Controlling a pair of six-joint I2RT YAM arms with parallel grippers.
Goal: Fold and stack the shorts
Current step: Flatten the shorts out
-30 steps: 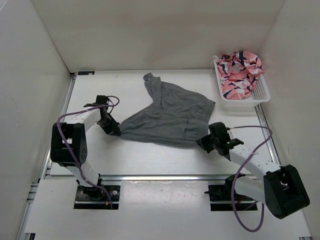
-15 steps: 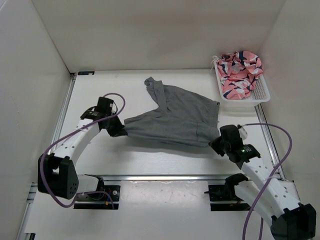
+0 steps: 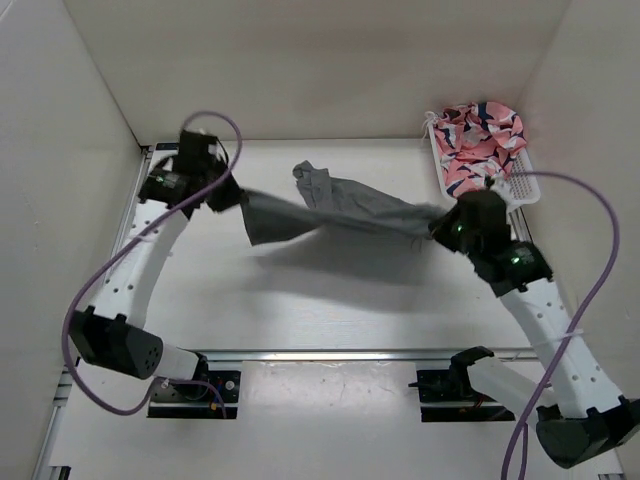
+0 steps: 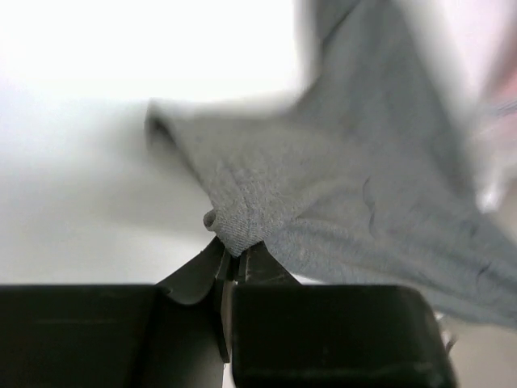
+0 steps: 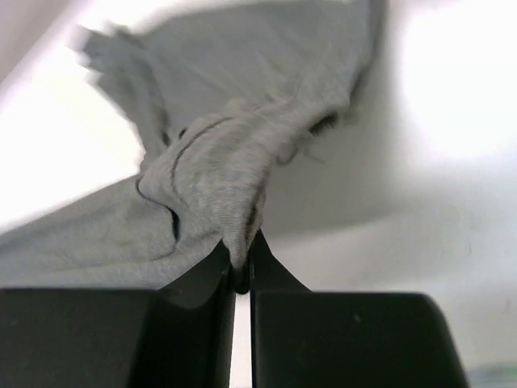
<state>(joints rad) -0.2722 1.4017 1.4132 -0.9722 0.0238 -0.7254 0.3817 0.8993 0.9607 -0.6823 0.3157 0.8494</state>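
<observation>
The dark grey shorts (image 3: 335, 212) hang stretched in the air between my two grippers, above the table, with one end drooping at the back middle. My left gripper (image 3: 232, 198) is shut on the left corner of the shorts; the left wrist view shows the grey cloth (image 4: 339, 202) pinched between its jaws (image 4: 234, 263). My right gripper (image 3: 440, 226) is shut on the right corner; the right wrist view shows a bunched fold of cloth (image 5: 218, 178) pinched at its tips (image 5: 240, 263). A pink, white and navy patterned garment (image 3: 480, 140) lies in the basket at the back right.
A white plastic basket (image 3: 525, 188) stands at the back right, close beside my right arm. White walls enclose the table on the left, back and right. Purple cables loop from both arms.
Both grippers have risen and moved toward the back, lifting the shorts off the table. The shorts went from lying flat to hanging stretched between the two grippers.
</observation>
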